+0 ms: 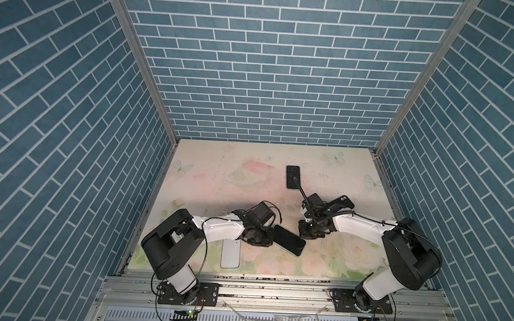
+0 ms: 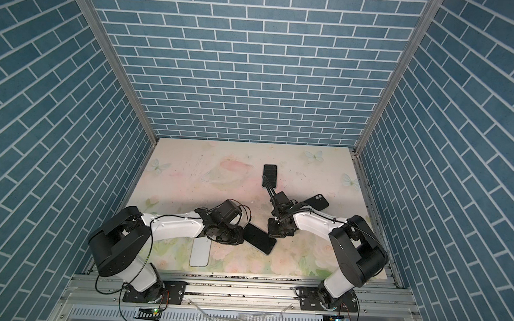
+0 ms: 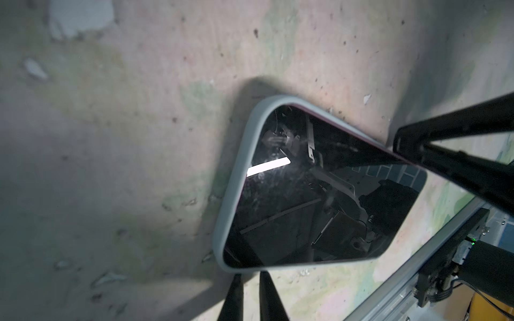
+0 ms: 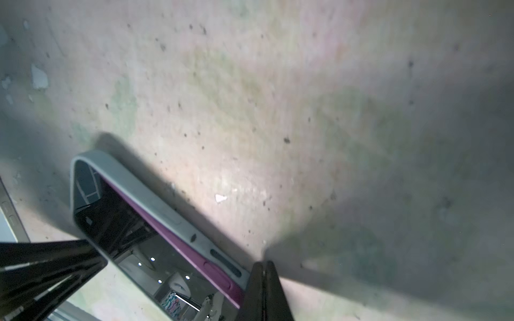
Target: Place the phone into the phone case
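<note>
Press proud purple edge of phone (image 4: 144, 255) down into grey case (image 4: 150, 194) with right jaws together; steady short end with left jaws, likewise together.

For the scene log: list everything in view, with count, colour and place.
phone: one, dark screen, purple edge, front centre of table, partly in the case.
phone case: one, grey, around that phone; purple side shows above its wall.
black phone: one, black, far centre, flat.
black slab: one, black, round camera hole, behind the right arm.
pale slab: one, light grey, front left, partly under the left arm.
table: one, pink-green floral.
walls: three, blue brick, around the table.
left end effector: one, black, shut, at the case's edge.
right end effector: one, black, shut, at the case's long side.
</note>
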Available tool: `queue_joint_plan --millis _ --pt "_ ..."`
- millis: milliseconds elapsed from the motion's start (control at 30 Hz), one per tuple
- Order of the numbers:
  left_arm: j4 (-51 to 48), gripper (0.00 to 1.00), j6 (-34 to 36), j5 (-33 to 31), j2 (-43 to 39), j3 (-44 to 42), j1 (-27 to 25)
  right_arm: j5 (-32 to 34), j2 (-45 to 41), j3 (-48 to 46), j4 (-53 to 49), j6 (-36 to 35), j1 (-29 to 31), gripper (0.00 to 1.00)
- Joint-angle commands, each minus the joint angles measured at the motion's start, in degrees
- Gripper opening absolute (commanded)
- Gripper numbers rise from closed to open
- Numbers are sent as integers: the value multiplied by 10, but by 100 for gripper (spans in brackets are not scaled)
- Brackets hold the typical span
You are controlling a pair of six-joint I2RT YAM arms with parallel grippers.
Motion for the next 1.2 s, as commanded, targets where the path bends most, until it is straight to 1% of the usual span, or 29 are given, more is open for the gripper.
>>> queue_joint_plan --millis 0,133,200,267,333,433,633,700,800,967,1167 --pt "-16 15 21 -12 44 37 -1 -27 -39 -33 26 46 12 7" --pt "-33 15 32 -5 86 101 0 -25 -74 -62 38 75 32 7" --pt "-38 15 34 0 98 122 0 -12 -91 -69 29 79 37 7" --pt "-41 15 34 -2 99 127 0 15 -115 -74 4 76 38 7" --pt "-45 15 33 -10 88 117 0 33 -137 -77 -22 70 38 7" --pt "-42 15 31 -13 59 82 0 34 -165 -82 -43 67 39 7" --pt "11 16 -6 1 -3 -7 -5 23 -184 -97 -38 95 65 10" --pt "30 17 -20 9 -11 -22 -8 21 -181 -98 -31 103 75 11" --pt "46 19 -36 21 -13 -23 -20 12 -173 -103 -14 114 84 12" --pt "41 19 -44 20 3 -1 -53 15 -159 -104 -6 121 97 12" --pt "68 19 -65 26 27 -8 -69 19 -155 -109 1 130 108 12"
